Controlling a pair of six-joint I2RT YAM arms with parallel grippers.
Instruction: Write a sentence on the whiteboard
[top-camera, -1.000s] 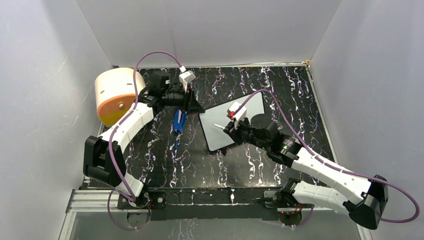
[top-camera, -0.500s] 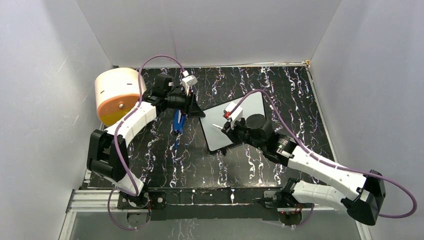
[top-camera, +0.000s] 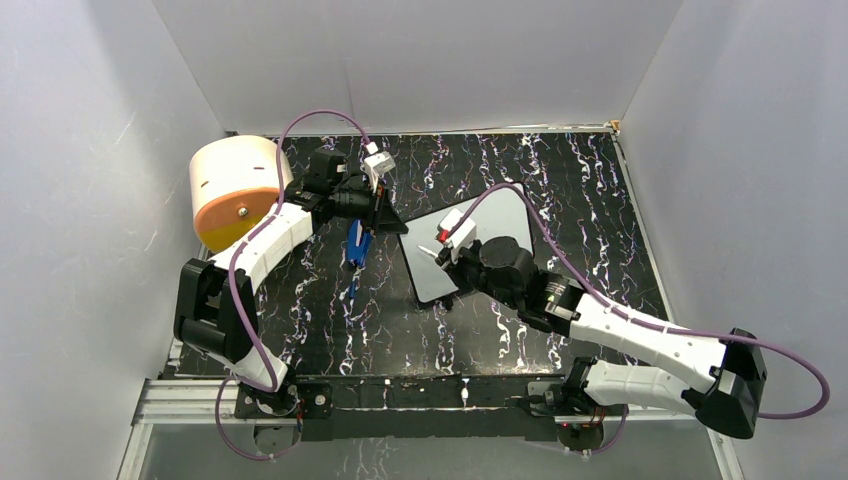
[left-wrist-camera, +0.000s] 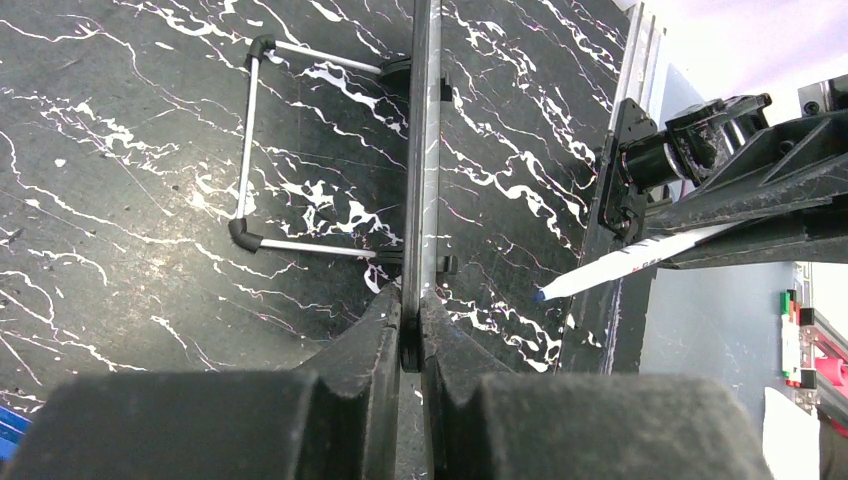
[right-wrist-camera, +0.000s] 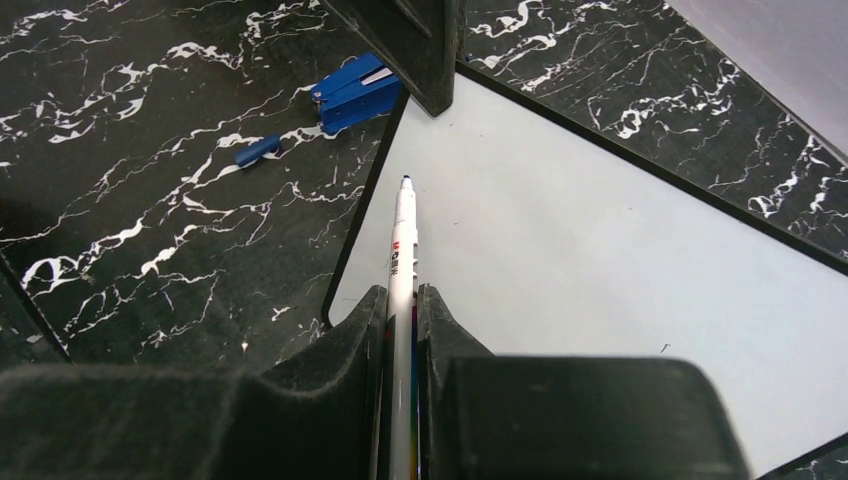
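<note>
The whiteboard (top-camera: 430, 277) is tilted, with its face blank in the right wrist view (right-wrist-camera: 600, 260); no blue sentence shows on it. My left gripper (top-camera: 392, 222) is shut on the board's upper left edge. The left wrist view shows the board edge-on (left-wrist-camera: 423, 150) between the left gripper's (left-wrist-camera: 411, 335) fingers. My right gripper (top-camera: 449, 258) is shut on a white marker (right-wrist-camera: 403, 250) with a blue tip. The tip points at the board near its left edge. In the left wrist view the marker (left-wrist-camera: 620, 265) stands a little apart from the board's face.
A blue block (top-camera: 358, 243) lies left of the board, also in the right wrist view (right-wrist-camera: 355, 92), with a small blue cap (right-wrist-camera: 257, 150) near it. A tan and orange cylinder (top-camera: 232, 190) stands at the far left. The board's wire stand (left-wrist-camera: 245, 150) shows behind it.
My right arm has barely moved, keeping the marker tip near the board's left edge. My left gripper shifted slightly and has just closed on the board.
</note>
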